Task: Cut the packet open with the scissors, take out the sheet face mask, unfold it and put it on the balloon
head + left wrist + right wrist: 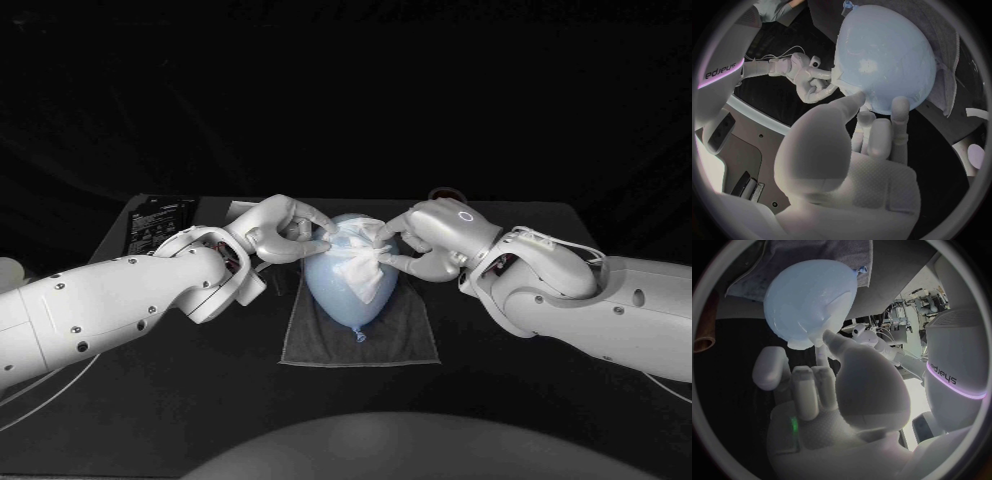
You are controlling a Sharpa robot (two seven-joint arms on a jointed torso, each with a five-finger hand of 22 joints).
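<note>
The pale blue balloon (pixel 343 295) lies on a grey cloth (pixel 310 345) in the middle of the black table (pixel 476 420), with the white sheet face mask (pixel 361 268) bunched over it. The left hand (pixel 281 232) and right hand (pixel 421 245) apparently pinch its edges, so spread them outward evenly and gently.

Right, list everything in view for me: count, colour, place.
balloon: one, pale blue, lying on the cloth, knot toward the robot.
sheet mask: one, white, draped over the balloon's far end.
cloth: one, grey, flat under the balloon.
flat printed item: one, black with pale print, table's far left corner.
table: one, black.
left hand: one, silver, pinching the mask's left side.
right hand: one, silver, pinching the mask's right side.
</note>
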